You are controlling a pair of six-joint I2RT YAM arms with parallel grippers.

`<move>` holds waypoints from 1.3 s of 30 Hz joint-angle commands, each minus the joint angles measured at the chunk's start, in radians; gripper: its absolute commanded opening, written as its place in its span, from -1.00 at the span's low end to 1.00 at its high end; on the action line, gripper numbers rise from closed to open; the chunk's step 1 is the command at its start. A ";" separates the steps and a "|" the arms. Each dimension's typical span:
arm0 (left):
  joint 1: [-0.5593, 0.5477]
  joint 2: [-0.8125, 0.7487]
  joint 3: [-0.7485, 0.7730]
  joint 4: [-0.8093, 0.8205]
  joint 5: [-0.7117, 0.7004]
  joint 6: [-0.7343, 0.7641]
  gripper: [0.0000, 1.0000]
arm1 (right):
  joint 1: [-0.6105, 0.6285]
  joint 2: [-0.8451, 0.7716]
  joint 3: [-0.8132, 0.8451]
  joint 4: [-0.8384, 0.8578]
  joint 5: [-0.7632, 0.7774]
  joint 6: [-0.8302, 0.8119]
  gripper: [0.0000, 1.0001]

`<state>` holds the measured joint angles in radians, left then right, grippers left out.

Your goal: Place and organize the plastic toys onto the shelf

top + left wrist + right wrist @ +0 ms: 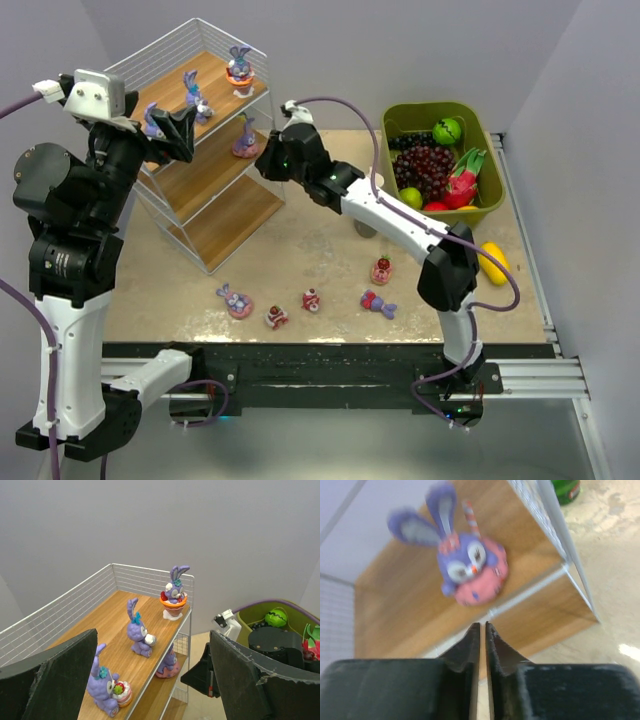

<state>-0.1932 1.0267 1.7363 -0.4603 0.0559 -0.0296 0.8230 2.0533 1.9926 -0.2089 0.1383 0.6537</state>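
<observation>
The shelf (222, 214) stands at the back left. Its top board (107, 624) carries three purple bunny toys: one in an orange cup (174, 598), one in the middle (137, 634), and one with a cake (106, 686). My left gripper (178, 135) hovers wide open over that board's near end, holding nothing. A bunny on a pink base (471, 567) stands on the middle board (395, 611). My right gripper (483, 624) is just in front of it, apart from it, its jaws parted by a thin slit with nothing between. Several toys lie on the table (311, 299).
An olive-green bin (440, 107) with grapes, a green fruit and a dragon fruit sits at the back right. A yellow lemon (492, 262) lies near the right edge. The right arm stretches diagonally across the table toward the shelf.
</observation>
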 commanded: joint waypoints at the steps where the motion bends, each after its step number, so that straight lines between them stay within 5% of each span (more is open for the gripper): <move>1: -0.003 -0.017 -0.007 0.015 0.007 0.013 0.96 | 0.024 -0.213 -0.139 0.031 0.001 -0.068 -0.32; 5: -0.003 -0.030 -0.015 0.011 0.005 0.005 0.96 | 0.054 -0.323 -0.307 0.043 -0.044 -0.204 0.26; 8: -0.003 -0.037 -0.024 0.005 0.012 -0.007 0.96 | 0.076 -0.341 -0.402 0.046 -0.225 -0.313 0.48; 11: -0.003 -0.048 -0.040 -0.008 0.018 -0.024 0.97 | 0.108 -0.334 -0.480 0.054 -0.414 -0.450 0.57; 20: -0.003 -0.076 -0.075 -0.038 0.036 -0.064 0.97 | 0.243 -0.205 -0.514 0.028 -0.545 -0.698 0.97; 39: -0.003 -0.051 -0.069 -0.034 0.094 -0.107 0.97 | 0.334 0.037 -0.463 0.086 -0.390 -0.796 0.96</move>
<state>-0.1932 0.9672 1.6623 -0.5053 0.1287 -0.1173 1.1366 2.0861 1.4876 -0.1795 -0.2966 -0.1104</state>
